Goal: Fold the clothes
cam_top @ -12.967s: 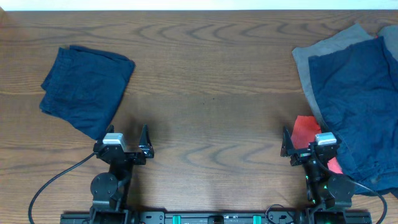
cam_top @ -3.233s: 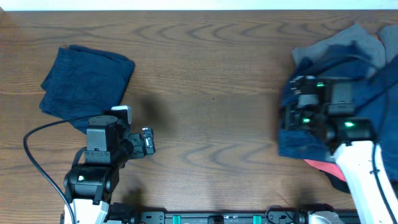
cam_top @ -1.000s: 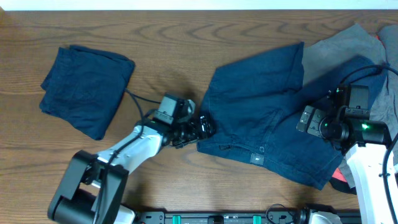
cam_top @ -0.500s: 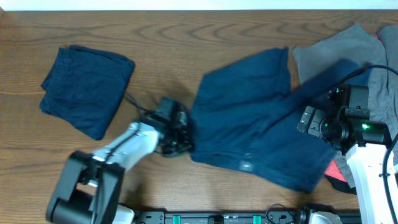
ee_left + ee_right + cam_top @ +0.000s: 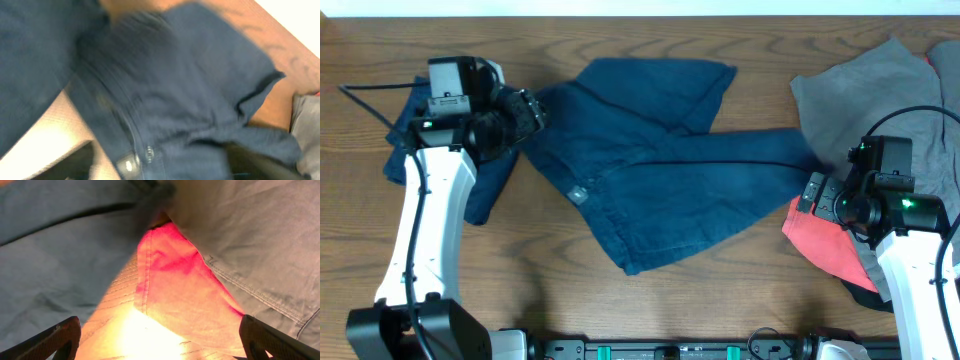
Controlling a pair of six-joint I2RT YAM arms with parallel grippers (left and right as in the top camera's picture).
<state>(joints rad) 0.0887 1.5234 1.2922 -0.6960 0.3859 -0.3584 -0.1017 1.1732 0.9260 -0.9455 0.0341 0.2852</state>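
Dark navy shorts (image 5: 660, 170) lie spread and rumpled across the table's middle, waistband button toward the left. My left gripper (image 5: 528, 113) hovers at their upper left edge. In the blurred left wrist view its fingers stand wide apart, open (image 5: 165, 167), with the navy cloth (image 5: 200, 75) beneath and between them. A folded navy garment (image 5: 400, 160) lies at far left, partly under the left arm. My right gripper (image 5: 808, 192) is open (image 5: 165, 345) above a red garment (image 5: 185, 290), beside the grey one (image 5: 250, 230).
The grey garment (image 5: 860, 90) covers the back right corner and the red one (image 5: 820, 240) lies in front of it, under the right arm. Bare wooden table (image 5: 650, 310) shows along the front and at the back middle.
The left arm has swung from the table's middle to the back left, dragging the navy shorts leftward, and its jaws have parted. The red garment is uncovered. The right arm has stayed put.
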